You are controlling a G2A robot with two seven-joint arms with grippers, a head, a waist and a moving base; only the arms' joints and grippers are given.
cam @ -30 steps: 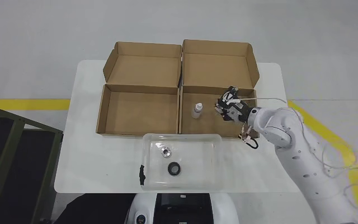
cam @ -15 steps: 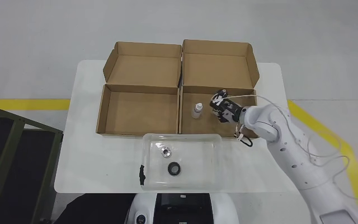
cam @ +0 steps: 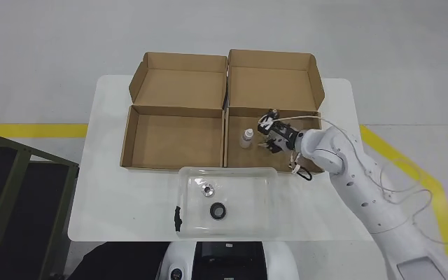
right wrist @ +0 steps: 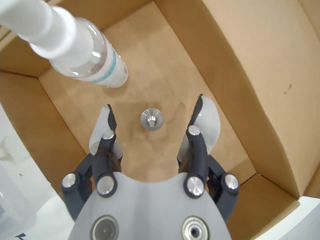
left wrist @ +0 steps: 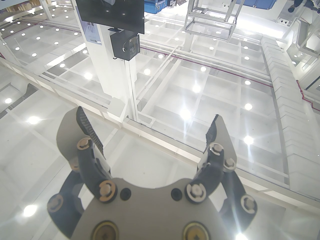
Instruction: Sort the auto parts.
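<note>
Holds the right end effector (right wrist: 154, 104) spread open and empty, above the right cardboard box (right wrist: 225, 51). Finds the small metal disc (right wrist: 151, 121) straight below it, centred between the two fingers and touching neither, flat on the box floor with its stub pointing up. Being round, offers no long axis to align with; judging by that line-up, needs only a straight descent and a close. Could equally read as a part already sorted, with the next pick lying behind the end effector, toward the robot, in the clear tray (cam: 227, 169) on the worktop (cam: 112, 196). Has the bottle (right wrist: 82, 51) upright just ahead and off to one side, near enough to be clipped on a careless swing. Has the left end effector (left wrist: 148, 114) open too, gripping nothing, aimed at the ceiling and well apart from every part, so favours the right arm as the nearer.

Counts:
- two boxes, including the left cardboard box (cam: 173, 140)
- one bottle
- one disc
- in the tray, one metal part (cam: 207, 189) and one black ring (cam: 219, 210)
- one black piece (cam: 177, 218) at the tray's edge, inside or outside hard to tell
</note>
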